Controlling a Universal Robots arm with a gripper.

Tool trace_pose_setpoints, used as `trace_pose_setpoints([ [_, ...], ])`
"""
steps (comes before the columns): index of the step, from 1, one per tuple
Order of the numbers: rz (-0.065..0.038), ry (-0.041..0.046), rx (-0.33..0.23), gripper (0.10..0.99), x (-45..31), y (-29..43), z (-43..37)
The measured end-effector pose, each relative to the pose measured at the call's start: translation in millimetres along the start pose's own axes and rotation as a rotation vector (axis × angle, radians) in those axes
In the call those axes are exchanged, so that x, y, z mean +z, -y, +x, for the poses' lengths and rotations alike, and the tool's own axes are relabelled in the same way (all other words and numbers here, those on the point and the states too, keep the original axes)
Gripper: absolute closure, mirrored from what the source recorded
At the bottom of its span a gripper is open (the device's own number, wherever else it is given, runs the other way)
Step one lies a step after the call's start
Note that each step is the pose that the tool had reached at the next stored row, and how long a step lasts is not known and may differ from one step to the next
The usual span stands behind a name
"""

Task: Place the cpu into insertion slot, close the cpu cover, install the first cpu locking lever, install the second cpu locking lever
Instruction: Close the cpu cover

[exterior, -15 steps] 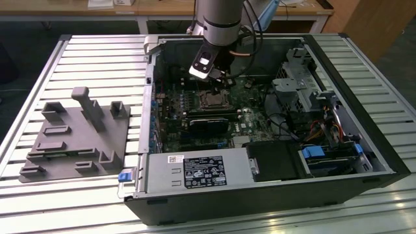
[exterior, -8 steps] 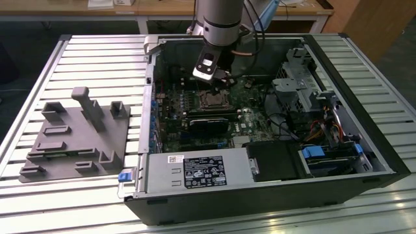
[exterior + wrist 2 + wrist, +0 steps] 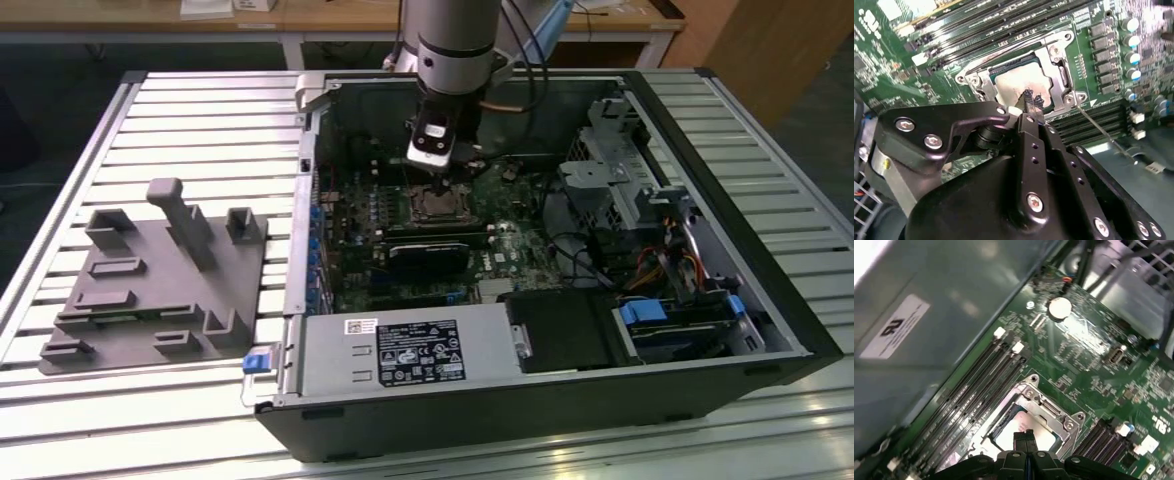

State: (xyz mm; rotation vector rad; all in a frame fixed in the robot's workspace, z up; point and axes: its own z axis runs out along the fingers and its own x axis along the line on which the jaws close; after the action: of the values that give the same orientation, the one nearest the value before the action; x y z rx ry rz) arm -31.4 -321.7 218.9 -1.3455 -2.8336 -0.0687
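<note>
The chip (image 3: 1013, 86) is sitting in the socket (image 3: 434, 203), its dull, smeared metal top showing through the square window of the thin silvery cover (image 3: 1056, 60), which is lying flat around it. My pincer (image 3: 1031, 100) is hovering just over the chip's edge with its black tips pressed together, gripping nothing. A thin wire lever (image 3: 1104, 135) is sticking out from one corner of the socket across the green board. Long black memory slots (image 3: 979, 385) are running beside the socket, and a round silver battery (image 3: 1058, 307) is sitting further off. In the exterior view the socket is lying in the upper middle of the open computer case (image 3: 787, 330), with a black fan card (image 3: 434, 252) just below it. A grey moulded tray (image 3: 134, 290) is resting on the slatted table (image 3: 200, 110) at the exterior view's left.
</note>
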Motion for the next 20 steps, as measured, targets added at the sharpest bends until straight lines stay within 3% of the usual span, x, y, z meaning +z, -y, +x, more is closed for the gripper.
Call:
trace_pose_setpoints([
  [20, 0.008, -0.0134, -0.363, 0.98, 0.8, 0.0, 0.0],
])
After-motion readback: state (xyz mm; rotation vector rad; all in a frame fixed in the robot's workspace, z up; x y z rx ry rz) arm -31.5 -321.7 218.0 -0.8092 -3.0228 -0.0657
